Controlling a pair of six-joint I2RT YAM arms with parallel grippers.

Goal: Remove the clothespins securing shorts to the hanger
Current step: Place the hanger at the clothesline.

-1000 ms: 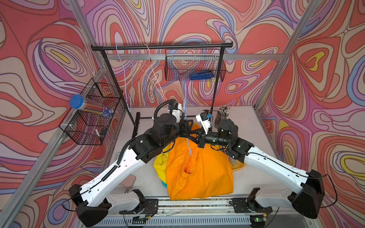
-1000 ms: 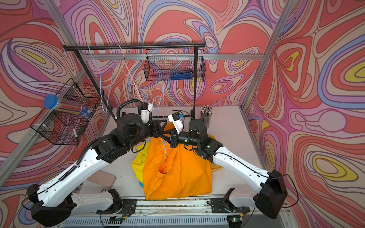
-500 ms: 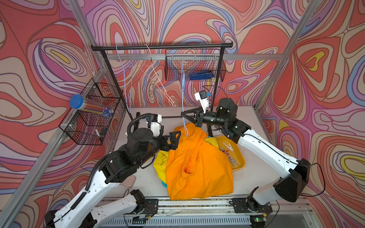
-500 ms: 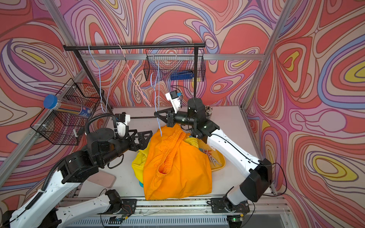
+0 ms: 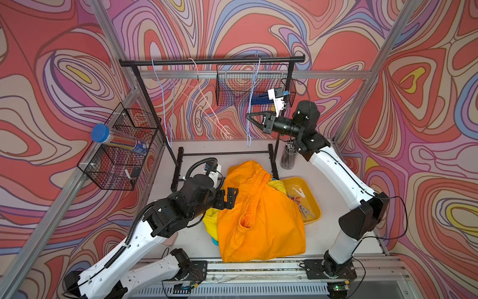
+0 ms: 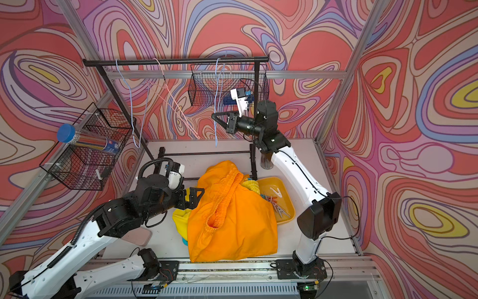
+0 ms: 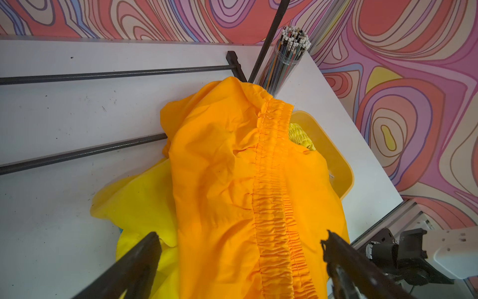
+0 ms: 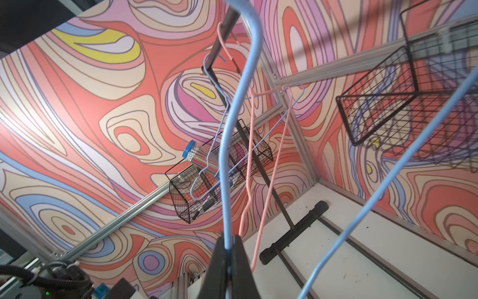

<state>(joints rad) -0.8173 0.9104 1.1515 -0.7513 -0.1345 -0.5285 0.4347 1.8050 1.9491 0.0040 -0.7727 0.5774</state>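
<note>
The orange shorts (image 5: 258,214) (image 6: 230,217) lie heaped on the table over yellow shorts (image 5: 210,218) (image 7: 139,207). Well above their left side my left gripper (image 5: 229,198) (image 6: 194,198) (image 7: 240,236) is open and holds nothing. My right gripper (image 5: 249,117) (image 6: 214,116) (image 8: 229,238) is raised and shut on a bare blue hanger (image 5: 250,103) (image 8: 227,155), whose top reaches the black rail (image 5: 207,61). Several clothespins (image 5: 297,192) (image 6: 275,191) lie in the yellow tray (image 5: 313,207), partly under the orange fabric. I see no clothespin on the hanger.
A pink hanger (image 5: 207,103) and another blue hanger (image 5: 163,98) hang on the rail. A wire basket (image 5: 256,88) hangs behind the right gripper, and another (image 5: 121,152) is on the left wall. A cup of pens (image 5: 288,158) stands by the rack's right post.
My left gripper opened and drew back down and to the left, away from the hanger. My right gripper lifted the blue hanger off the orange shorts and up toward the rail.
</note>
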